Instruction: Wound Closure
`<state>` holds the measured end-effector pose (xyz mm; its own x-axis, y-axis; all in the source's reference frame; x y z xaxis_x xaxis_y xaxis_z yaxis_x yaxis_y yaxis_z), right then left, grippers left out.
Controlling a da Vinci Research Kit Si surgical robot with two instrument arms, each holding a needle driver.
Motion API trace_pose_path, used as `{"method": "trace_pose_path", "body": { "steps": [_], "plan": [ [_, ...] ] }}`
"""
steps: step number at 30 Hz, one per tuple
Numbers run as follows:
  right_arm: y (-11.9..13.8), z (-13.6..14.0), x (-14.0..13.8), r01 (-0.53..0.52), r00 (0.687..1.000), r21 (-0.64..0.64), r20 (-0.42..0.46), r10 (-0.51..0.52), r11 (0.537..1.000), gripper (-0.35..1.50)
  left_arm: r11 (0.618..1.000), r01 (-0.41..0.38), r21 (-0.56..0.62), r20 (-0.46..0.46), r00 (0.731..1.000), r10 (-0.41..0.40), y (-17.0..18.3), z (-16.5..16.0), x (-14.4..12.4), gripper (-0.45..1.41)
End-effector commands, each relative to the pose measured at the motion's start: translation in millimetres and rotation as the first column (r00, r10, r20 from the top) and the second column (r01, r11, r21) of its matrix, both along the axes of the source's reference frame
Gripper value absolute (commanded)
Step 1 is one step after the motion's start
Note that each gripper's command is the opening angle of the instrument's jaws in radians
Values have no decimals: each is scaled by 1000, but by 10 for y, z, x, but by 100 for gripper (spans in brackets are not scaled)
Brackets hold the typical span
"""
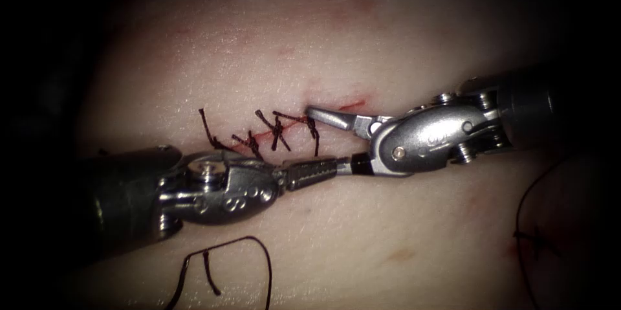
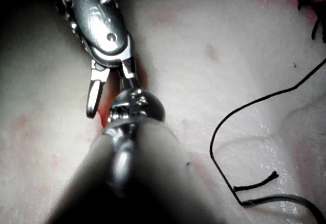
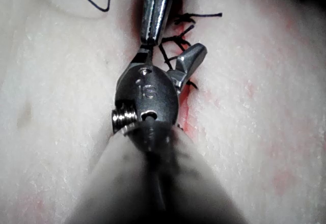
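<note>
While the steel left hand lay closed on nothing I could see, the steel right hand gaped empty, one jaw at the right end of the red stitched cut in the pale tissue; I could not tell where the needle was; any grasp there, I judged, should spare the dark thread stitches

My right tool is hanging with jaws spread over the stitches and red fluid on the tissue, holding nothing, thread lying nearby.
</note>
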<state>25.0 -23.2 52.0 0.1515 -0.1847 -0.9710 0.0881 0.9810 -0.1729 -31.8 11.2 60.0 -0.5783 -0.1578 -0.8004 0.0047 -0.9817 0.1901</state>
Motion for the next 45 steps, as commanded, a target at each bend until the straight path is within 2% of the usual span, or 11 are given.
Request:
{"method": "trace_pose_path", "body": {
  "steps": [1,8,13,30,33,34,35,38,43,44,45],
  "plan": [
    [-6,5,11,8,1000,-2,1,-8,1000,133,1000,-1,-1,1,1000,1,2,5,-4,-45],
    [-9,11,33,19,999,-49,-24,-21,999,130,1000,-4,-6,-1,1000,4,2,6,-4,-45],
    [-21,20,48,39,998,-71,-52,-43,997,126,1000,-1,-2,0,1000,1,3,7,-4,-45],
    [-15,30,48,31,999,-76,-41,-34,997,109,1000,11,6,-3,1000,-11,-3,9,-6,-45],
    [-17,31,47,33,998,-79,-42,-36,996,76,1000,11,6,-3,1000,-11,-4,9,-6,-45],
    [-18,32,46,37,998,-80,-41,-41,996,-13,1000,11,6,-4,1000,-11,-4,9,-7,-45],
    [-19,33,45,50,998,-82,-21,-52,995,-35,1000,11,5,-4,1000,-11,-4,9,-6,-45],
    [-18,36,44,53,997,-125,57,-46,991,-35,1000,10,5,-4,1000,-10,-5,9,-6,-45],
    [-20,34,35,63,997,-124,55,-57,990,-35,1000,10,13,1,1000,-10,-10,7,-2,-45],
    [-18,32,32,65,997,-109,56,-59,992,-10,1000,8,13,2,1000,-8,-11,7,0,-45],
    [-17,29,29,53,998,-77,50,-49,996,42,1000,7,17,5,1000,-7,-13,5,4,-45]
  ]
}}
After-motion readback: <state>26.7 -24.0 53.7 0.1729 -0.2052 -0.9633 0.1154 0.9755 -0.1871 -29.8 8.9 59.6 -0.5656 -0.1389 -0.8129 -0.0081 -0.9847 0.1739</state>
